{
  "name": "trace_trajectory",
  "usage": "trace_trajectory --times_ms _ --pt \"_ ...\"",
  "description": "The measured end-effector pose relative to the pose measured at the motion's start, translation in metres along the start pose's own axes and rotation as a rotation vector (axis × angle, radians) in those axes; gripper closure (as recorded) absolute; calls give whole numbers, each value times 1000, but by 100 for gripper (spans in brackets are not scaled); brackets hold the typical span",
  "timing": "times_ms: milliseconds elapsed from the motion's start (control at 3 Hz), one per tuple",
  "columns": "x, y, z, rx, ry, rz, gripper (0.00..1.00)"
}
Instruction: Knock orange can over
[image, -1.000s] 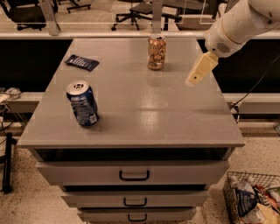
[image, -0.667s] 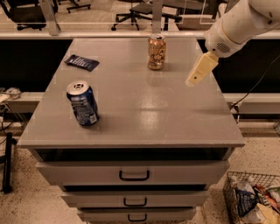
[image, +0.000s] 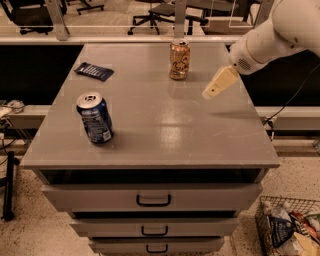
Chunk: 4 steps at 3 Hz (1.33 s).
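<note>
The orange can (image: 179, 60) stands upright near the far edge of the grey cabinet top (image: 160, 125), with gold-orange sides, pale markings and a silver top. My gripper (image: 210, 92) hangs from the white arm at the right. Its beige fingers (image: 220, 82) are open, but overlap in view into one wedge pointing down-left. It is empty, just above the surface, to the right of the can and a little nearer the camera, with a gap between them.
A blue-and-white can (image: 94, 118) stands upright at the front left. A dark flat packet (image: 94, 71) lies at the back left. The cabinet has drawers (image: 152, 199) below. A wire basket of items (image: 290, 227) sits on the floor at the right. Office chairs stand behind.
My gripper has moved slightly left, closer to the orange can. Both cans stand as before.
</note>
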<state>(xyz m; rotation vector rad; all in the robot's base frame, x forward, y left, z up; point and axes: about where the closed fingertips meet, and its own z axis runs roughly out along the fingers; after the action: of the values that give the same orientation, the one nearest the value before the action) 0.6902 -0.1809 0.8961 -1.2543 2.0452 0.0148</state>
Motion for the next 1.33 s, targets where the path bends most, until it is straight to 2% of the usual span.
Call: trace_trajectory --times_ms 333,667,1000,1333 --pt "-2 -18 29 43 -69 62 0" --pt "-20 -39 62 78 -196 111 0" --pt "-41 -52 76 65 -337 142 0" --pt "-70 -51 77 12 -497 165 0"
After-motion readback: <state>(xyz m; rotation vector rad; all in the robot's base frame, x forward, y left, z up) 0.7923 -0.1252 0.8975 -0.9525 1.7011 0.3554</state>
